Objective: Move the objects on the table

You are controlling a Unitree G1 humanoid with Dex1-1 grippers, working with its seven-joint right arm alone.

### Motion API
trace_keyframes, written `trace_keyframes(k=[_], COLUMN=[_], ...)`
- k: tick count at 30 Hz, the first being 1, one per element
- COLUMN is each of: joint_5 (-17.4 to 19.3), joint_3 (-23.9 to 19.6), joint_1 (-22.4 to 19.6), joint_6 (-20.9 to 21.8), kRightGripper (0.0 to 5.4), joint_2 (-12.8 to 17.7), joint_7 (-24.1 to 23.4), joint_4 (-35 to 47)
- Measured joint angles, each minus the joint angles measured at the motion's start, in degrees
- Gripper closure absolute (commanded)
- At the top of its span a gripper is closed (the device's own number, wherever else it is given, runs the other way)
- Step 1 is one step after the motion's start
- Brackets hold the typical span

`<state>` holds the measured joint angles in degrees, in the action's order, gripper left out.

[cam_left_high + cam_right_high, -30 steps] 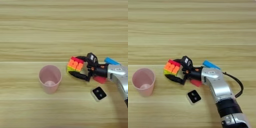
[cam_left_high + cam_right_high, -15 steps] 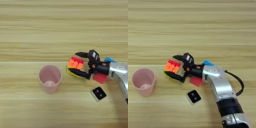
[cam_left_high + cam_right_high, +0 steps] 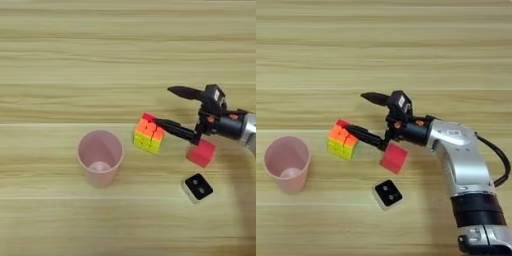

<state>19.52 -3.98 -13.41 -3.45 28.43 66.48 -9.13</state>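
**Gripper spread wide beside the puzzle cube**

The gripper is splayed wide, holding nothing. One black finger points out over bare table, the other lies low with its tip at the top right of the puzzle cube; whether it actually touches is hard to call from up here. The puzzle cube sits on the wood with orange, yellow and red faces showing. Just right of it, just below the black wrist, is the red cube. Nearer the camera lies the small white cube, black face up. Well to the left stands the pink cup, upright, mouth open.
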Motion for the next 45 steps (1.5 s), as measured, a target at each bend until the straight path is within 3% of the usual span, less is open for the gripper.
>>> trace_keyframes(k=[10, 24, 29, 36, 45], joint_5=[2.9, 3.4, 2.7, -1.1, -2.5], joint_3=[-3.2, -3.9, -3.8, -2.5, -2.5], joint_1=[0.1, 0.3, 0.4, 0.6, -0.1], joint_6=[6.1, 9.3, 10.9, 15.9, 19.7], kRightGripper=[0.03, 0.03, 0.03, 0.03, 0.03], joint_2=[2.8, 4.3, 4.9, 5.3, 5.6], joint_7=[9.4, 15.8, 17.6, 18.1, 20.1], joint_4=[-4.7, -9.8, -11.4, -17.9, -25.3])
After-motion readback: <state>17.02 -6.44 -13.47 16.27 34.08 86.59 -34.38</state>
